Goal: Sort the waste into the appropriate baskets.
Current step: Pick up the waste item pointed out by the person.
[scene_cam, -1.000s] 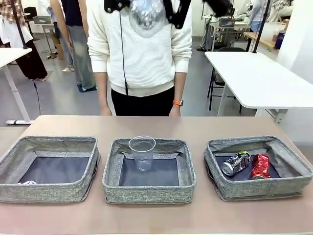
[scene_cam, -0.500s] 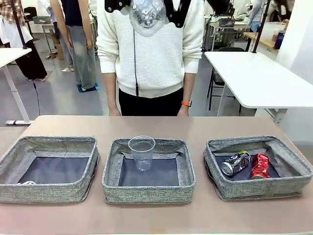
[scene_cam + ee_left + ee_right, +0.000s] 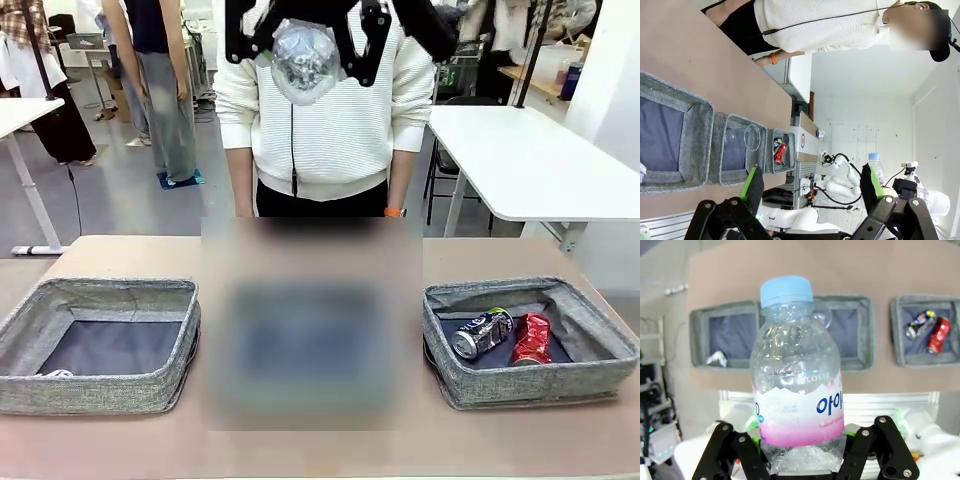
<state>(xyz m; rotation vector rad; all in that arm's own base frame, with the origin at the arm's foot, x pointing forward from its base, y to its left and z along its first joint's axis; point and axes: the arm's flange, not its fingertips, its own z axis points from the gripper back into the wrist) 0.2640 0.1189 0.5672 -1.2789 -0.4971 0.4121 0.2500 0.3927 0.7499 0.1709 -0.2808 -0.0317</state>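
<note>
Bottle pinched base-first in right jaws, cap aimed towards the person, high above surface. Left jaws spread, empty.

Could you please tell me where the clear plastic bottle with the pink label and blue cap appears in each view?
Front view: clear plastic bottle with pink label and blue cap at top centre, seen bottom-on, held high.
Left wrist view: bottle lower right, far off.
Right wrist view: bottle centre, clamped by the right gripper.
Shared landmark: crushed red can in an end grey woven basket.
</note>
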